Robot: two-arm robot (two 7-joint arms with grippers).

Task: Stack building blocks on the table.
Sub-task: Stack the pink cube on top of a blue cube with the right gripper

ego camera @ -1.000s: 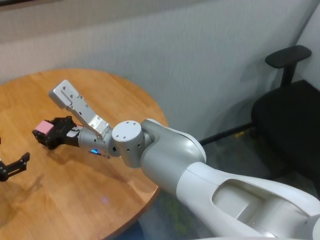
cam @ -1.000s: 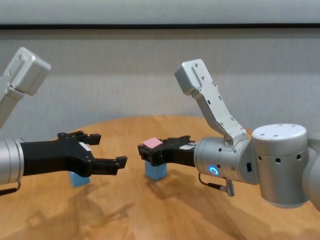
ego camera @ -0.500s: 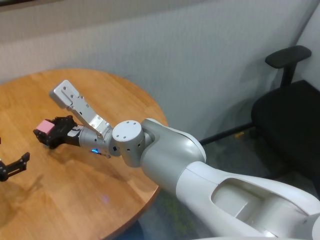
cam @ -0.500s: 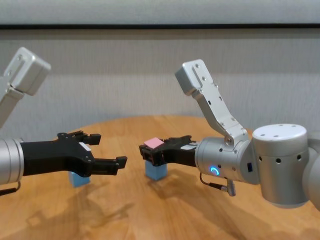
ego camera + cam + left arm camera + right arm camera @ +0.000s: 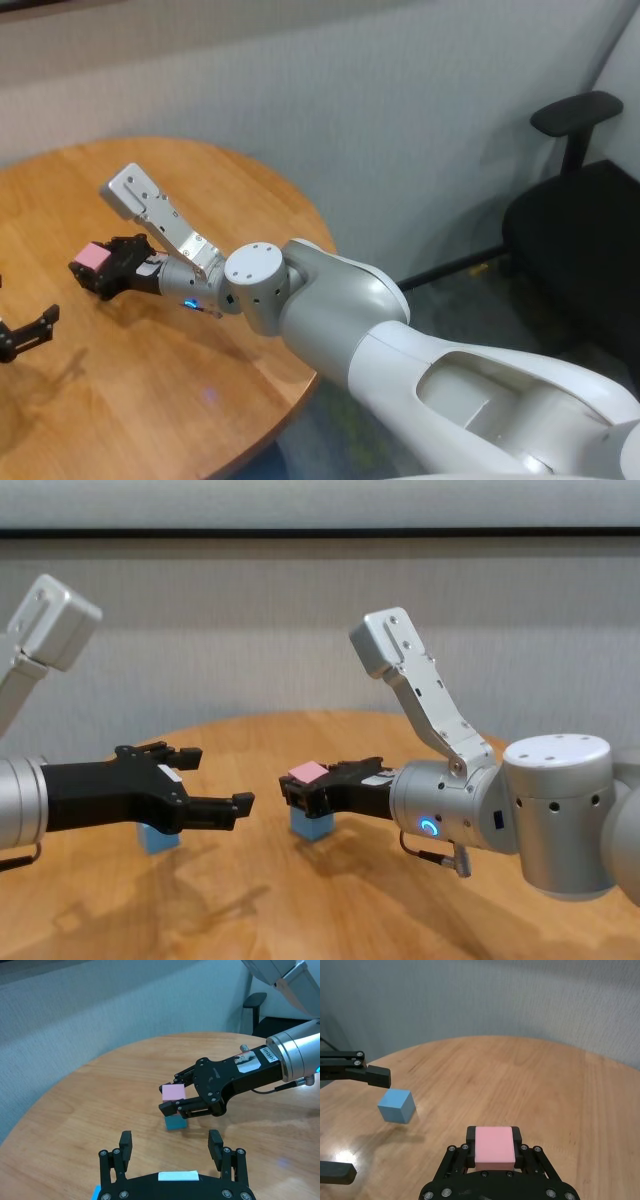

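— Lowered a little since a second ago: the right hand (image 5: pixel 300 792) has sunk with the pink block (image 5: pixel 307 772), which now sits closer above the light blue block (image 5: pixel 312 823).

— Is it clamped on the pink one?

— Yes, fingers tight on its sides. The blue one stands on the surface (image 5: pixel 400 900) directly beneath; from the left wrist view the pink looks just above it, perhaps touching, I cannot say which.

— And the left hand (image 5: pixel 215 780)?

— Spread wide, holding nothing, hovering near the second blue block (image 5: pixel 158 837).

— So which step?

— Placing pink on blue, I judge. Next it needs the edges squared up, a last gentle descent, then a release without nudging the base.
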